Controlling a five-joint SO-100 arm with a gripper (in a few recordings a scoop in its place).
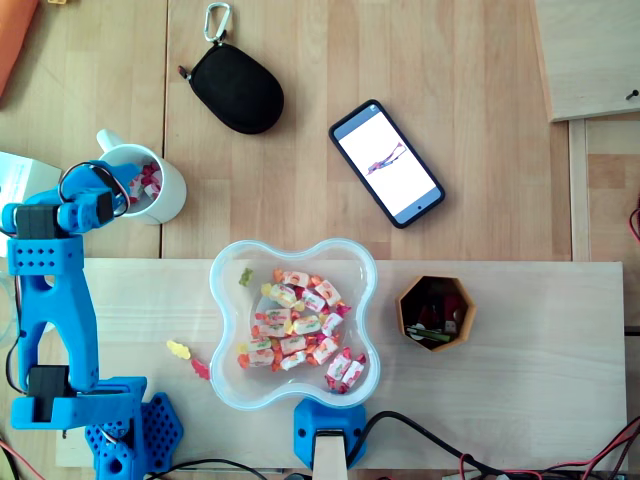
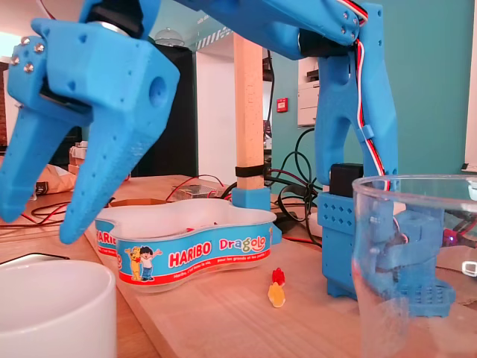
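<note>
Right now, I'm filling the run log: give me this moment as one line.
gripper: open, empty | over white mug | mug: candies inside | Haribo tub: sweets inside | two gummy bears: loose on board

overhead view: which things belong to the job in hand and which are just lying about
In hand: gripper, white mug, Haribo tub, wrapped sweets.
Lying about: phone, black pouch, hexagonal wooden pot, loose gummy bears.

Blue gripper (image 2: 39,224), jaws apart, abv white mug (image 2: 52,309); Haribo tub (image 2: 186,250) behind
</note>
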